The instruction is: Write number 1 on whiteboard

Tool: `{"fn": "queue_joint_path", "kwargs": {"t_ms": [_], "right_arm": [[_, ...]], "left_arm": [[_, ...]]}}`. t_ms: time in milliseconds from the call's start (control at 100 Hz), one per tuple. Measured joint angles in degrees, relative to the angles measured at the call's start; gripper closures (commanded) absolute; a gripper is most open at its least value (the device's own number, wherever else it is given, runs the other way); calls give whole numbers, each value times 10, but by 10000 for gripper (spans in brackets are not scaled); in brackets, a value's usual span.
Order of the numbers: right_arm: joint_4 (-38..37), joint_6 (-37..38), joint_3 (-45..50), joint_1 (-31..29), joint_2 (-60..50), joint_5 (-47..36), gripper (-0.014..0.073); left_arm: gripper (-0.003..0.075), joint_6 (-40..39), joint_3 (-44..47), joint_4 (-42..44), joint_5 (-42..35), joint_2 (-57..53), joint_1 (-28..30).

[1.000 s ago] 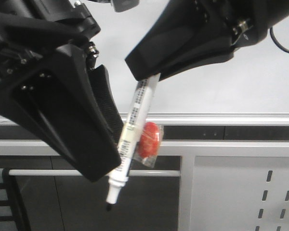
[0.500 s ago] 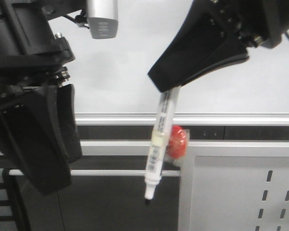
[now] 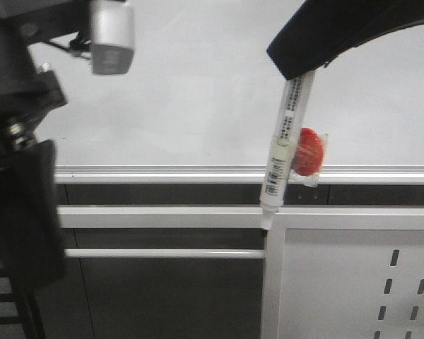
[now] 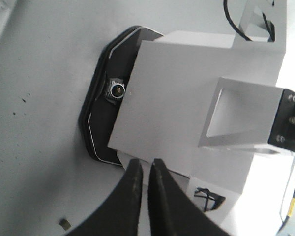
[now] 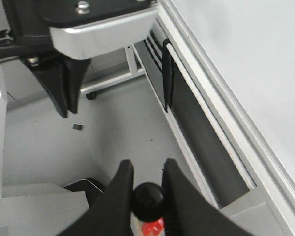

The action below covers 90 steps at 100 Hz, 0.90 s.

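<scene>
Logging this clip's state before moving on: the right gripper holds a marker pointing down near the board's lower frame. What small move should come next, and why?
Probably raise the right gripper so the tip of the white barrelled marker with a red tag reaches the glossy white whiteboard. The tip hangs below the silver frame edge and no stroke shows on the board. The left gripper, nearly shut and empty, sits aside.

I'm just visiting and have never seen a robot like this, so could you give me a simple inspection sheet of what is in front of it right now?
Surface: the whiteboard looks blank in the front view; silver frame along its lower edge.
Job's things: a white marker, tip down, with a red tag beside it; no number 1 seen.
Clutter: small dark specks on the grey floor.
Grippers: right gripper shut on the marker's black end; left gripper nearly closed, holding nothing.
Cables: a thin cable by the grey mount.
Surroundings: perforated white panel below the board.
</scene>
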Motion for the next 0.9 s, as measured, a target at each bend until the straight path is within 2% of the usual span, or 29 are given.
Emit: {"fn": "queue_joint_path", "kwargs": {"t_ms": [160,460,650,900], "right_arm": [[-8,4,0,0,-5,0,665],[-19,5,0,0,-5,0,665],[-23,5,0,0,-5,0,665],[-28,6,0,0,-5,0,665]], "left_arm": [[738,-6,43,2,0,-34,0],[738,-78,51,9,0,-161,0],[738,-195,53,87,-58,-290,0],[738,-391,67,224,-71,-428,0]]}}
